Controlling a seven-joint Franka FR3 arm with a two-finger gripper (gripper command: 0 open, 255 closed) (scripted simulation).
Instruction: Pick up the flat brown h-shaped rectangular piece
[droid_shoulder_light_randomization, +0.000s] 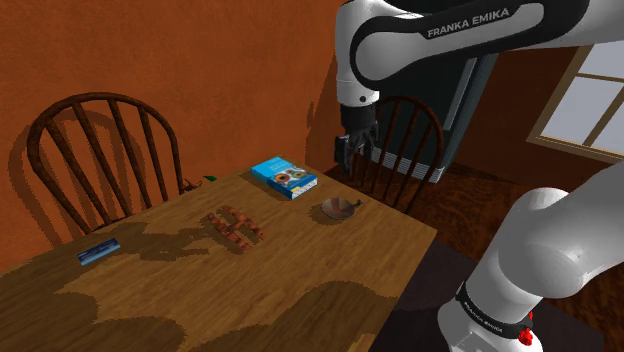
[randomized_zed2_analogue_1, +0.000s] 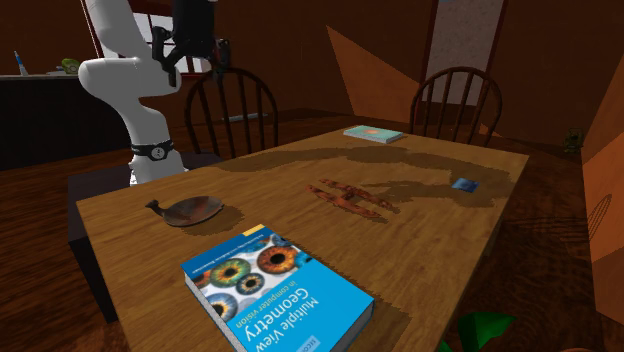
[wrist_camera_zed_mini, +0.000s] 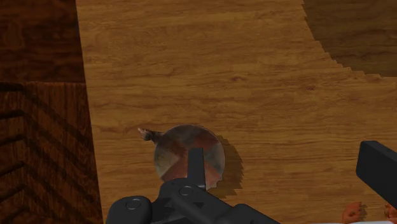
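Pincer (droid_shoulder_light_randomization: 346, 158) apart, empty, over grainy wood table (droid_shoulder_light_randomization: 300, 285); flat reddish-brown H piece (droid_shoulder_light_randomization: 235, 228) mid-table.

1 wooden table (droid_shoulder_light_randomization: 300, 290). 2 books: 1 big blue book (randomized_zed2_analogue_1: 275, 290), 1 thin teal book (randomized_zed2_analogue_1: 372, 133). 1 small flat blue item (droid_shoulder_light_randomization: 98, 251). 1 round brown dish w/ handle (droid_shoulder_light_randomization: 339, 208). 1 flat reddish-brown H-shaped piece (droid_shoulder_light_randomization: 235, 228). Chairs: 2 in shoulder view, left chair (droid_shoulder_light_randomization: 100, 150) & chair behind arm (droid_shoulder_light_randomization: 405, 150); 2 in 2nd ext. view, near chair (randomized_zed2_analogue_1: 232, 110) & far chair (randomized_zed2_analogue_1: 457, 100); can't tell if same ones. 1 white robot arm (droid_shoulder_light_randomization: 440, 40), 1 black gripper (droid_shoulder_light_randomization: 346, 165) w/ 2 fingers (wrist_camera_zed_mini: 196, 167). At least 2 windows
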